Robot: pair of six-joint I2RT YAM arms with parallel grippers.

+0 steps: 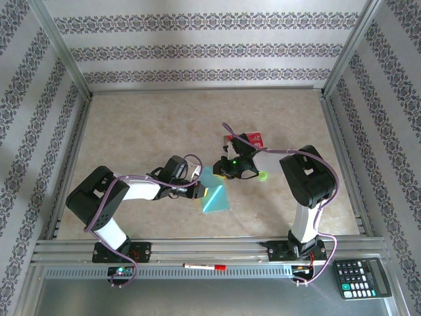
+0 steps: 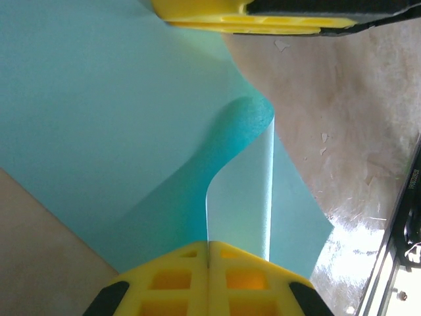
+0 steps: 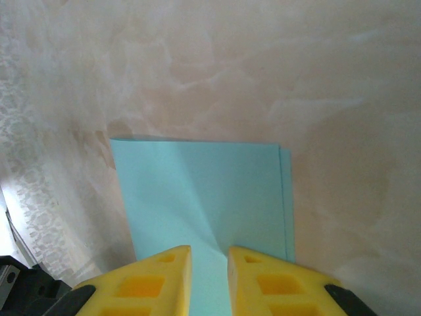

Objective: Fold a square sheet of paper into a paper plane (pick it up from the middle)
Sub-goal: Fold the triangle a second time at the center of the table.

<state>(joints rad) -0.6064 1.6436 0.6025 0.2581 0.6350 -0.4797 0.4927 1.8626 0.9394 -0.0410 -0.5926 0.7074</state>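
Observation:
The square sheet of paper [image 1: 216, 197] is light blue and lies on the table between the two arms, folded over with two layers showing at one edge [image 3: 284, 197]. My left gripper [image 1: 200, 189] is shut on a raised, curled flap of the sheet [image 2: 240, 191], which runs into the closed fingertips [image 2: 209, 245]. My right gripper [image 1: 221, 170] presses down on the sheet's far end, its yellow fingers [image 3: 164, 276] a narrow gap apart with flat paper [image 3: 204, 191] showing between them. One of its fingers [image 2: 250, 13] shows in the left wrist view. The paper plane is not made yet.
A red packet [image 1: 254, 139] lies just behind the right gripper and a small green ring [image 1: 264, 176] to its right. A red pen [image 1: 204, 266] rests on the front rail and a calculator [image 1: 362, 278] at the near right. Metal frame rails border the table.

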